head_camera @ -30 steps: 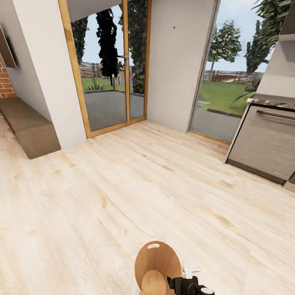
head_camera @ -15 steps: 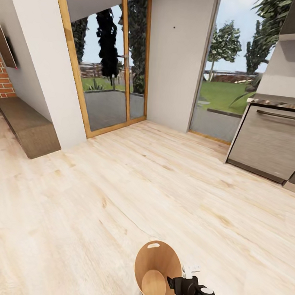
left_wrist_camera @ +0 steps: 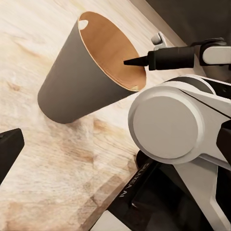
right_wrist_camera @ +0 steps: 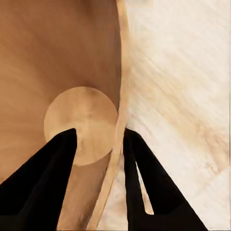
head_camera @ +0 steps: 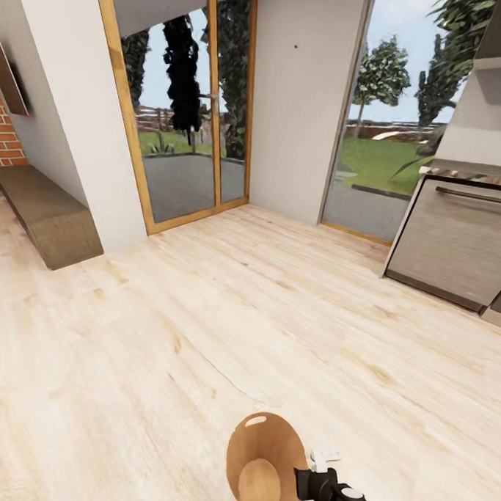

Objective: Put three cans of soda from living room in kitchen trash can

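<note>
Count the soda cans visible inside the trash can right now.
0. The trash can, its rim between the right gripper's open fingers, shows a bare brown bottom; none on the floor either.

Right arm [left_wrist_camera: 183, 57]: black link, white-grey joint cap, tapered black fingers [right_wrist_camera: 48, 183]. Big white round joint housing [left_wrist_camera: 166, 127].

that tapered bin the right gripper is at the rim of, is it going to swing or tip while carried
Probably. The round tapered bin, brown inside and grey outside, would be pinched by the right gripper at one spot on its thin rim, so it may pivot. It still stands on the floor. It looks empty and likely light. The thin wall seems stiff, though smooth enough to slip.
</note>
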Available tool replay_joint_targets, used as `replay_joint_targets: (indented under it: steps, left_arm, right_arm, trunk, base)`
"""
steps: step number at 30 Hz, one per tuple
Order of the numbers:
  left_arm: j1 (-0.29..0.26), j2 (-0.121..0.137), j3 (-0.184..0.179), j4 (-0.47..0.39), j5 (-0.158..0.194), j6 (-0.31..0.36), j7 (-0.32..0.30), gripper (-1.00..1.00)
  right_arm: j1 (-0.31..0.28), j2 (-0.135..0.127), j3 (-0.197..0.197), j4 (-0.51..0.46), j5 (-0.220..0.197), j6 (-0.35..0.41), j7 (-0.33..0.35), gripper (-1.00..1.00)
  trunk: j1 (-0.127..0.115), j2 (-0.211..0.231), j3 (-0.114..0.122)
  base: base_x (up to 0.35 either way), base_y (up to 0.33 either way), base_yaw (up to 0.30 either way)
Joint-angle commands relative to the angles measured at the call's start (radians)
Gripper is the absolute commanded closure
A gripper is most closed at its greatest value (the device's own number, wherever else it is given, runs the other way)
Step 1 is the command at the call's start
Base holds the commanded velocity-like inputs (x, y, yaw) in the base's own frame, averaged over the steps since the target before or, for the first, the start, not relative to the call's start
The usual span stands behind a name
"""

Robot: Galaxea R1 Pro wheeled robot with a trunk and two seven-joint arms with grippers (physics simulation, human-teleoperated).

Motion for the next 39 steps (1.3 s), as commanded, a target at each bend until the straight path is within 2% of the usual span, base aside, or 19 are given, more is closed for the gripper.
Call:
replay_joint_targets:
  steps: [1, 20, 31, 33, 39]
  left_arm:
    - [0.0, 0.0, 0.0, 0.0, 0.0, 0.0, 0.0, -1.0]
    - [0.0, 0.0, 0.0, 0.0, 0.0, 0.0, 0.0, -1.0]
    - [0.0, 0.0, 0.0, 0.0, 0.0, 0.0, 0.001, -1.0]
    - [0.0, 0.0, 0.0, 0.0, 0.0, 0.0, 0.001, -1.0]
    - [0.0, 0.0, 0.0, 0.0, 0.0, 0.0, 0.001, -1.0]
  right_arm:
    - [0.001, 0.001, 0.007, 0.003, -0.006, 0.001, 0.004, 1.0]
    - [0.001, 0.001, 0.007, 0.002, -0.006, 0.001, 0.004, 1.0]
    - [0.0, -0.004, 0.007, -0.122, -0.005, 0.016, 0.006, 1.0]
    - [0.0, -0.006, 0.007, -0.147, -0.005, 0.033, 0.006, 1.0]
    - [0.0, -0.009, 0.006, -0.282, -0.005, 0.218, 0.007, 1.0]
  trunk:
    - [0.0, 0.0, 0.0]
    - [0.0, 0.0, 0.0]
    - [0.0, 0.0, 0.0]
    - [0.0, 0.0, 0.0]
    - [0.0, 0.0, 0.0]
  base:
    - [0.0, 0.0, 0.0]
    - [0.0, 0.0, 0.0]
    - [0.0, 0.0, 0.0]
    - [0.0, 0.0, 0.0]
    - [0.0, 0.0, 0.0]
